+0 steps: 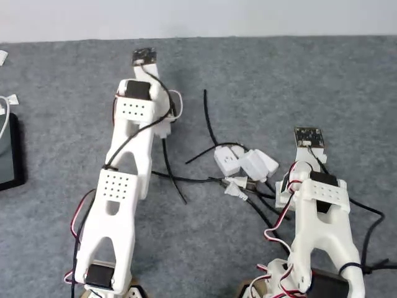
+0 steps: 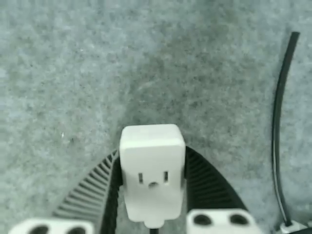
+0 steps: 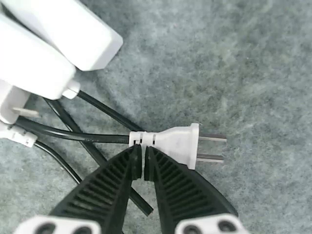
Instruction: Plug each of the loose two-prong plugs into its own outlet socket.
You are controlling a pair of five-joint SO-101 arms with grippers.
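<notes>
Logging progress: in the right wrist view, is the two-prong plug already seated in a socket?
No, both prongs of the two-prong plug stick out bare over the grey mat.

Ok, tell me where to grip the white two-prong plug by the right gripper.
Take the two-prong plug by its white body, behind the flange, coming down from above with fingers across its narrow sides. It lies flat; prongs stick out opposite the cord.

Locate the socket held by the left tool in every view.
High view: socket beside the left arm's far end, white against the mat.
Left wrist view: socket clamped in the left tool, face toward the camera.
Right wrist view: aimed elsewhere, at a plug and other white blocks.
Shared landmark: the black cord lying beside the socket, high and left wrist views.
</notes>
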